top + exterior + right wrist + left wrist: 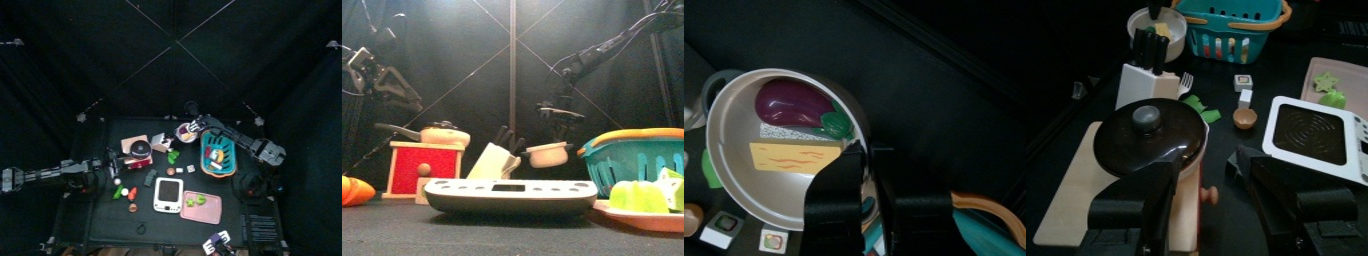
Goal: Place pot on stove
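Note:
The pot [735, 125] is a cream bowl-shaped pan holding a purple eggplant, a yellow slice and a grey piece. My right gripper [865, 165] is shut on its rim. From above, the pot [185, 133] is at the table's back, just left of the blue basket. It does not touch the table. The stove [167, 193], a flat white slab, lies near the table's middle and fills the front view's foreground as stove [509, 195]. My left gripper [1207, 205] stands open over a wooden board at the table's left.
A dark lidded pan [1146, 140] sits on the wooden board under the left gripper. A white knife block [1144, 75] stands between it and the pot. The blue basket [218, 155] and a pink board [201, 207] with green pieces lie to the right of the stove.

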{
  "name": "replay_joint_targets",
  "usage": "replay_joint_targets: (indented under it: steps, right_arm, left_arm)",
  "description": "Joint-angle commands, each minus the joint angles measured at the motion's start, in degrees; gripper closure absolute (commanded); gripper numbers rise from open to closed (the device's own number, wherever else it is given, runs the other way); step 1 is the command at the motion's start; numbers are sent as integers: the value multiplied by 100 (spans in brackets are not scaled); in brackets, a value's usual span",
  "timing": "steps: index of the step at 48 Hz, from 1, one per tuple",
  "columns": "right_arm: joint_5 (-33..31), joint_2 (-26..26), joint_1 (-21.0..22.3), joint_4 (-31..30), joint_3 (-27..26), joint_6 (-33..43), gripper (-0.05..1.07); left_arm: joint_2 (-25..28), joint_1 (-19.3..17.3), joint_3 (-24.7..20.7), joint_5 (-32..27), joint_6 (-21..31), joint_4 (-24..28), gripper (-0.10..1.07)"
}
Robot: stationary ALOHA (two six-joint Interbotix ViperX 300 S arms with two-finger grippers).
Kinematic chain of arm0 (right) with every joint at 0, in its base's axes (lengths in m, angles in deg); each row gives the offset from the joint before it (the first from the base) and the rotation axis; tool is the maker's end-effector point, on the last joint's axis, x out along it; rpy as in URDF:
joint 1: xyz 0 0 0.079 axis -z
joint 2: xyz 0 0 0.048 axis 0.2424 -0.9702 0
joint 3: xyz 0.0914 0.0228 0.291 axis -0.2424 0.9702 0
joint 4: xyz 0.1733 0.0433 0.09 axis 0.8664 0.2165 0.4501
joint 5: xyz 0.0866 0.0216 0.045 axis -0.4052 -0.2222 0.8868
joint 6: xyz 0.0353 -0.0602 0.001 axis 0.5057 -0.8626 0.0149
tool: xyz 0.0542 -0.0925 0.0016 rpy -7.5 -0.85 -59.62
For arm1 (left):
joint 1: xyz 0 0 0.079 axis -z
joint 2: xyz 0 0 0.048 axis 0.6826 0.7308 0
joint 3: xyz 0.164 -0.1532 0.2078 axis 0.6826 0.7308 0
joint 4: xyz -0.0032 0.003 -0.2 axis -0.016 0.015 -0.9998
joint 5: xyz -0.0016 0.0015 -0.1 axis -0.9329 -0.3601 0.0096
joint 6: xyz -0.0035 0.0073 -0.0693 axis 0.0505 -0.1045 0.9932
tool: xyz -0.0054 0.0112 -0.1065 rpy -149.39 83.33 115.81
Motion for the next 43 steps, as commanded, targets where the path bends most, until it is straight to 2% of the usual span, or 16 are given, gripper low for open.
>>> replay_joint_targets:
  steps: [1, 13, 25, 36, 43]
  right_arm:
    - [-79, 369, -26, 35, -44, 26, 69]
    - [-316, 615, -255, 123, 105, 26, 69]
    - [-466, 844, -896, 255, 264, 123, 69]
    - [-202, 1055, -1521, 659, 536, 211, 69]
    - [185, 1187, -1934, 940, 809, 343, 69]
  left_arm:
    - [18, -9, -62, 18, -9, 0, 12]
    - [18, -9, -62, 18, -9, 0, 12]
    - [18, -9, -62, 18, -9, 0, 12]
    - [18, -9, -62, 26, -9, 0, 12]
    - [18, -9, -62, 26, -9, -9, 12]
